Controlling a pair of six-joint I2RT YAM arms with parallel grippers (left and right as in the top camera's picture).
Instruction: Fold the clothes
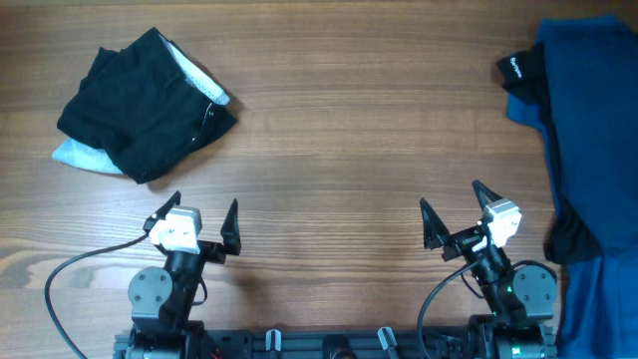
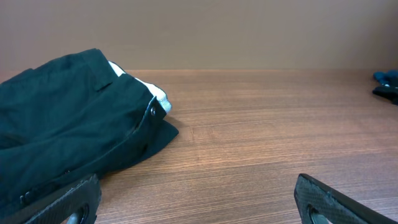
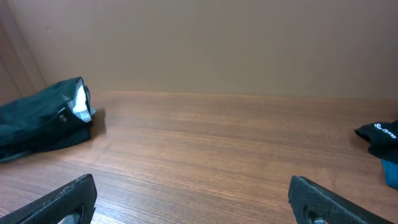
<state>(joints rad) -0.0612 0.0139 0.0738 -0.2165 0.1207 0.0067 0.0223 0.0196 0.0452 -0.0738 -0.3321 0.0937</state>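
Note:
A blue cloth pile [image 1: 590, 130] hangs over the table's right edge; no waistband or buttoned pocket shows, so I cannot tell whether the dark blue shorts are in it. A corner of it shows in the right wrist view [image 3: 390, 172]. My left gripper [image 1: 199, 214] is open and empty at the front left; its jaws [image 2: 199, 202] frame bare wood. My right gripper [image 1: 456, 207] is open and empty at the front right, left of the blue pile; its jaws [image 3: 193, 199] frame bare wood.
A black bundle with a white lining [image 1: 145, 105] lies at the back left, also in the left wrist view [image 2: 62, 124] and the right wrist view [image 3: 37, 121]. A black top with a white logo [image 1: 518, 68] lies on the blue pile [image 3: 382, 132]. The wooden table [image 1: 329, 150] lies between them.

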